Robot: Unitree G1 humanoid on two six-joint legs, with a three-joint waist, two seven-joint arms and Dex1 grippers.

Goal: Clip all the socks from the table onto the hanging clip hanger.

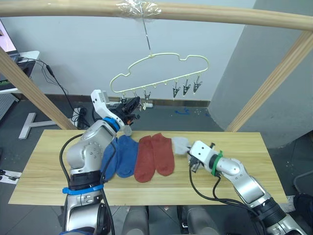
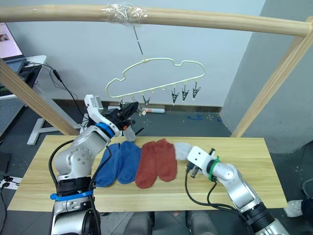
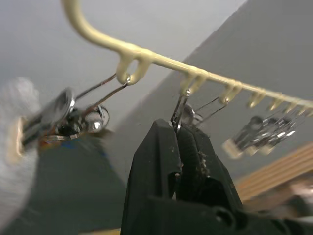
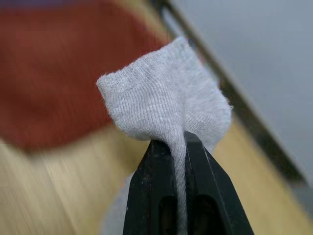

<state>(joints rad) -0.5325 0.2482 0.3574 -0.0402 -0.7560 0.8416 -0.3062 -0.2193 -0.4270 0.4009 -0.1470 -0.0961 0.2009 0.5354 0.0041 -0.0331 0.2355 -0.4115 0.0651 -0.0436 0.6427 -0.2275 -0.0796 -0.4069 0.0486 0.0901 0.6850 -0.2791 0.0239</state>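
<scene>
Head views: the hanger [image 1: 159, 73] hangs by its hook from a wooden pole [image 1: 234, 14]. The left gripper [image 1: 131, 105] is raised to its left end, where a grey sock [image 2: 128, 132] dangles below; the 3 clips [image 1: 186, 88] on the right side hang bare. On the table [image 1: 244, 147] lie 2 blue socks [image 1: 120, 156] and 2 red socks [image 1: 155, 156] side by side, none clipped. The right gripper [image 1: 190, 152] sits low at the table, just right of the red pair, pinching a second grey sock [image 1: 180, 144]. Left wrist view: black fingers [image 3: 161, 166] closed on a metal clip [image 3: 180, 110] under the wire; a blurred pale shape sits beside the neighbouring clip. Right wrist view: fingers [image 4: 200, 181] clenched on a fold of grey knit. Judgement: 1 sock at most is up, 5 remain. Surface: pale planks. Room: grey walls, dark floor, cables [image 1: 54, 78] at left.
</scene>
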